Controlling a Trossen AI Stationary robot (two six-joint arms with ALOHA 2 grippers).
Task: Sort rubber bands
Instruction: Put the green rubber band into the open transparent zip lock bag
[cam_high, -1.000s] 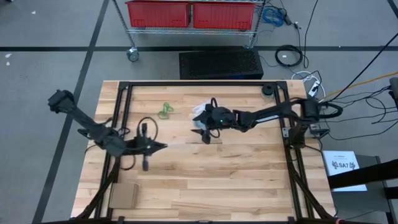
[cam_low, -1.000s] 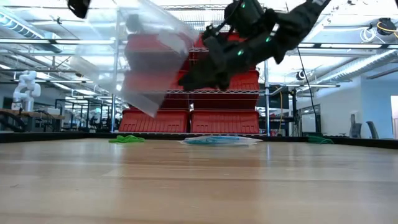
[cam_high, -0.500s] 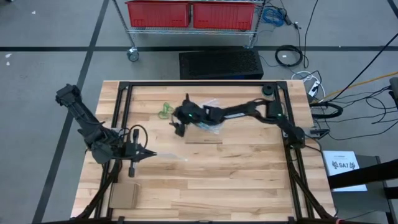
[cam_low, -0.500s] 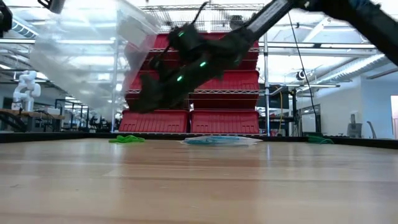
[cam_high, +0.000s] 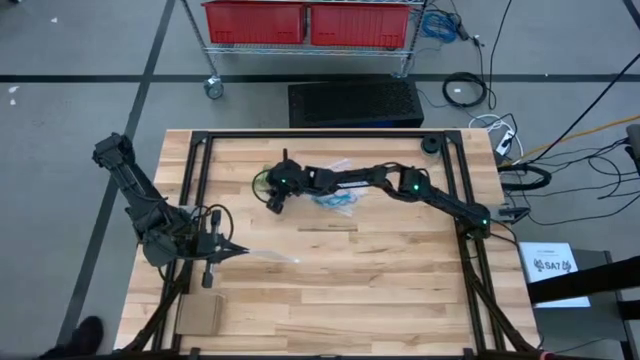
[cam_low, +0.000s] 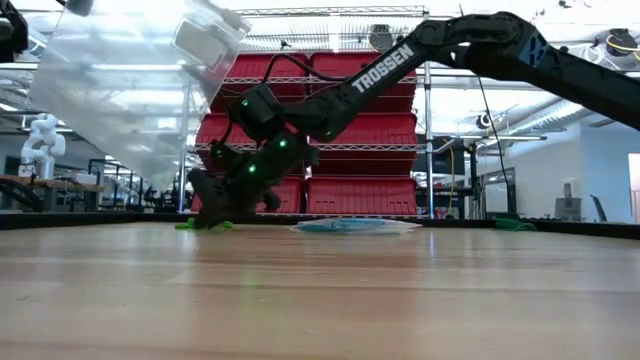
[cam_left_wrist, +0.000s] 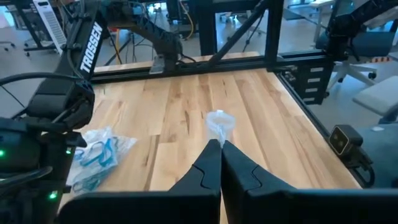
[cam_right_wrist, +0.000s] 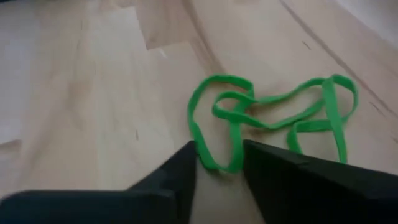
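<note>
Cardboard (cam_high: 198, 314) lies flat at the near left corner of the table (cam_high: 400, 290), the closest thing to me in the high view. Just past it I see the left gripper (cam_high: 232, 251) over the near left part of the table, its fingers (cam_left_wrist: 207, 167) pressed together on the edge of a clear plastic bag (cam_low: 130, 85). From the low camera that bag hangs lifted above the wood, wide and see-through, filling the upper left of my picture. Through the left wrist camera the pinched plastic (cam_left_wrist: 220, 122) shows as a small crumpled tuft right at the fingertips.

Farther back, around the middle of the table, a second clear bag (cam_high: 335, 198) lies flat with blue rubber bands (cam_left_wrist: 99, 155) inside it. The right arm stretches across above this bag toward the left.

Beyond that, the right gripper (cam_high: 271, 197) is down at the wood in the far left-centre area. Its fingers (cam_right_wrist: 180, 168) stand partly apart, one on either side of a loop of the green rubber bands (cam_right_wrist: 267, 121), which lie tangled on the bare table. I cannot tell from my pictures whether the fingers actually pinch that loop. In the low view the gripper touches down right at the green cluster (cam_low: 205, 224).

Behind the table a wire rack holds red bins (cam_high: 255, 22).
</note>
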